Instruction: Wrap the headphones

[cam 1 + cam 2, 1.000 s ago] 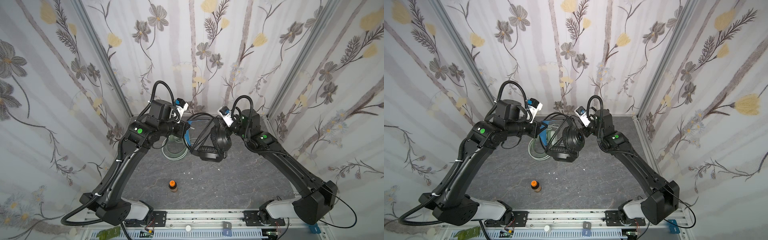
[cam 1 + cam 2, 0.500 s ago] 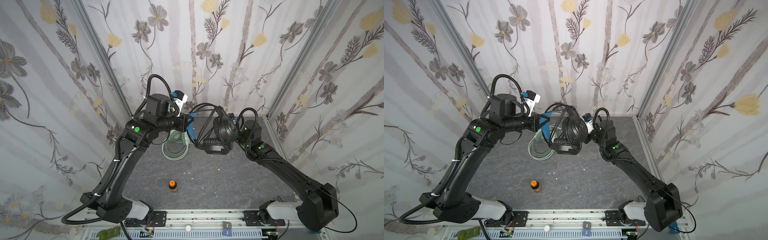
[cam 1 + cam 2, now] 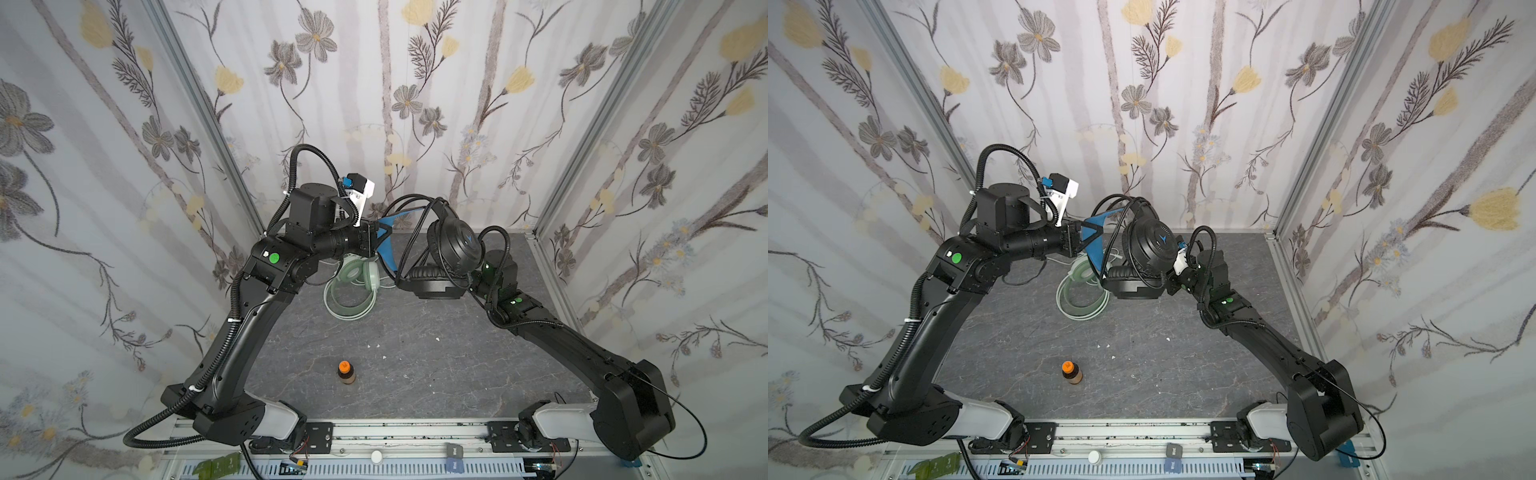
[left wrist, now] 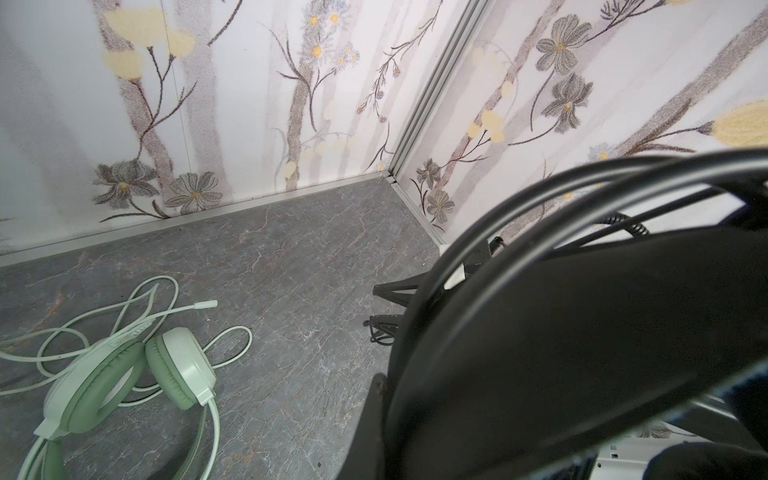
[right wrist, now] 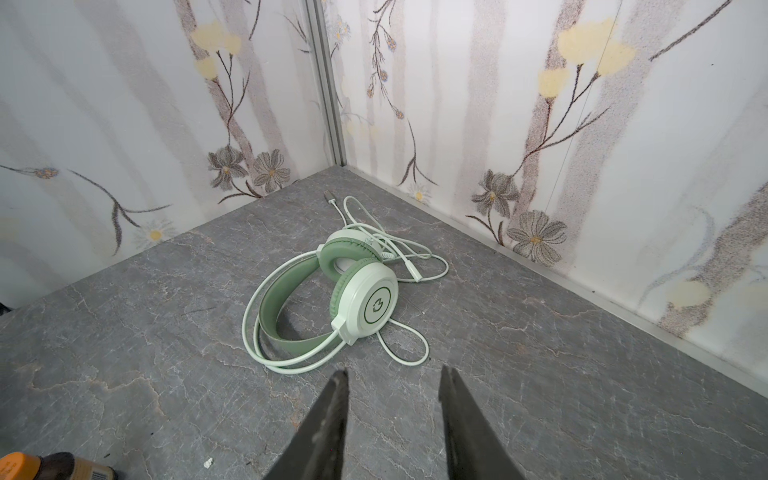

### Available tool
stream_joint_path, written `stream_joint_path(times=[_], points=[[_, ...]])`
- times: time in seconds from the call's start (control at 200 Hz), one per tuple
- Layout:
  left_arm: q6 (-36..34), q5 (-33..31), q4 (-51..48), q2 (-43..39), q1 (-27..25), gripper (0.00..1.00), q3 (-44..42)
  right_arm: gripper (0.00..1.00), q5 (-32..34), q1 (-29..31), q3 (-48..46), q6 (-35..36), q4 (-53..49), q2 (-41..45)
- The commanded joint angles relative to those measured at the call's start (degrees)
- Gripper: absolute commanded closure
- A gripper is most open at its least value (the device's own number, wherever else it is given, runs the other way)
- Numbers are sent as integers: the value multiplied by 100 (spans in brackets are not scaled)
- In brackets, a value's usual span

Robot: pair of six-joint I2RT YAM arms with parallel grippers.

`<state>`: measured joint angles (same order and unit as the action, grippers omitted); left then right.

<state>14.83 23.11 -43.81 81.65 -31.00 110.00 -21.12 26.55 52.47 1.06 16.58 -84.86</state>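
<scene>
The black headphones (image 3: 455,247) hang above the back of the table, their black cable (image 3: 415,203) looped over the top. My left gripper (image 3: 376,245) is shut on their blue inner headband (image 3: 388,249). In the left wrist view the black headband (image 4: 582,332) fills the frame beside one finger (image 4: 372,424). My right gripper (image 5: 393,374) is open and empty. In both top views it sits behind the black ear cups (image 3: 1150,247). The mint-green headphones (image 3: 353,286) (image 5: 332,299) lie on the table with their white cable (image 5: 399,257) loose.
A small bottle with an orange cap (image 3: 346,372) (image 3: 1071,371) stands near the table's front middle. Flowered walls (image 3: 415,104) close in the back and both sides. A few white crumbs (image 3: 376,345) lie on the grey table (image 3: 436,374).
The left arm has raised and turned the black headphones toward the right. The right arm has dropped behind the ear cups and its jaws have opened.
</scene>
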Motion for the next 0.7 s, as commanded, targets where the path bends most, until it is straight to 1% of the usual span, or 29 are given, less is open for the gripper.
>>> stream_joint_path(times=[0.0, 0.135, 0.365, 0.694], points=[[325, 31, 619, -44, 13, 100, -39, 63, -102, -2, -130, -245, 447, -22], [371, -69, 684, -45, 24, 100, -75, 63, -136, 0, -350, -439, 661, -12], [433, 33, 751, -25, 83, 100, -81, 58, -236, -1, -544, -689, 1003, -132], [649, 65, 1004, -125, 155, 100, -259, 59, -392, -2, -817, -1003, 1471, -415]])
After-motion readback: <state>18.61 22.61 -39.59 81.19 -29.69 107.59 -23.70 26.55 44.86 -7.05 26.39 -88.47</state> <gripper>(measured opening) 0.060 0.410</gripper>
